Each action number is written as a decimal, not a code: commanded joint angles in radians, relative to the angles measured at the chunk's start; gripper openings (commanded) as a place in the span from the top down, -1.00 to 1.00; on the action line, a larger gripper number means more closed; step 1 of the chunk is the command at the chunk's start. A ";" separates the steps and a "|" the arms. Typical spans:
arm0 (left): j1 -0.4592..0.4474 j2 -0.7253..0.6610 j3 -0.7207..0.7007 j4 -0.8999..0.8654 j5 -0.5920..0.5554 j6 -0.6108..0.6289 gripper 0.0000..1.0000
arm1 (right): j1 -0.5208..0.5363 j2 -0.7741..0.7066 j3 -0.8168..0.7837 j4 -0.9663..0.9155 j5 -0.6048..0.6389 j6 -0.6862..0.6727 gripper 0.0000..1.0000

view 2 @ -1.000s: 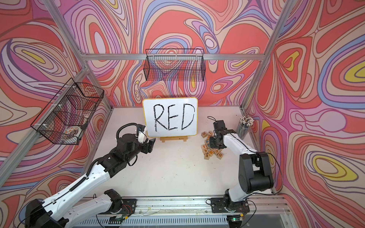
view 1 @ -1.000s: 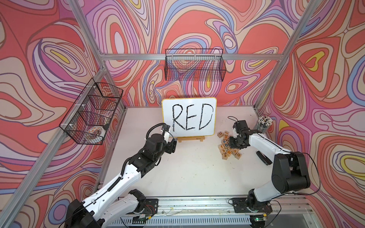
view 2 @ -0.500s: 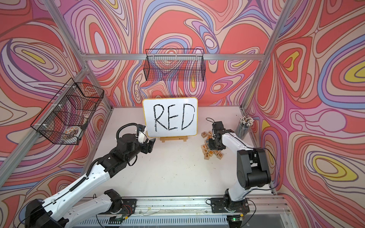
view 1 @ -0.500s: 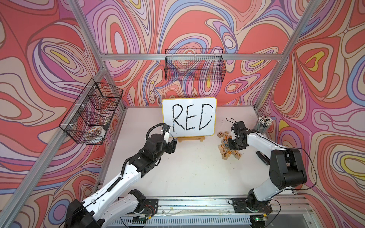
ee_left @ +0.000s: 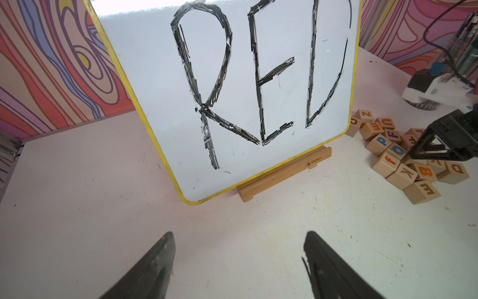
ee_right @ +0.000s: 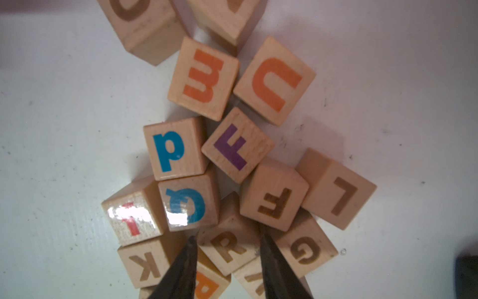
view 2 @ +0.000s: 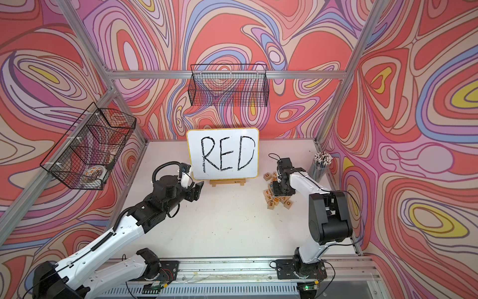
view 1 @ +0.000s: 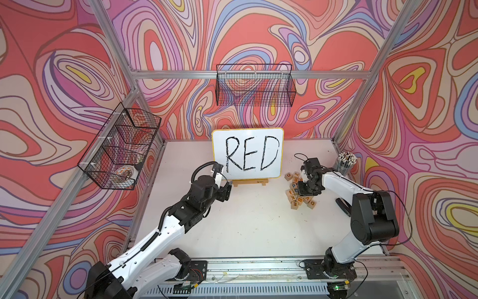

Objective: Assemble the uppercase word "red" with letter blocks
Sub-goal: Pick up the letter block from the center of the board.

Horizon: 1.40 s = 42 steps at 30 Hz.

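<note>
Right gripper (ee_right: 226,239) straddles the R block (ee_right: 229,248) in the pile (view 1: 301,200) toward the table's (view 1: 258,220) back right corner (clamped or not, can't tell). Q block (ee_right: 188,204) and G block (ee_right: 305,249) crowd it, so lifting might drag them. Left gripper (ee_left: 238,240) is open, empty.

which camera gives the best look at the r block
The right wrist view: the R block sits close up, letter readable, between the fingers of the right gripper. In both top views that gripper covers it. In the left wrist view the gripper blocks it too; only neighbouring blocks show.
</note>
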 commanded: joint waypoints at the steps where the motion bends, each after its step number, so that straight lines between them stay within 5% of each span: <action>1: -0.004 -0.013 0.005 0.022 -0.012 0.013 -0.62 | -0.003 0.013 0.023 -0.024 0.015 -0.021 0.14; 25: -0.004 -0.014 0.004 0.025 -0.020 0.019 -0.62 | -0.004 0.052 0.041 -0.038 0.021 -0.053 0.06; 42: -0.003 -0.011 0.003 0.028 -0.027 0.023 -0.62 | -0.003 0.096 0.061 -0.034 0.049 -0.055 0.23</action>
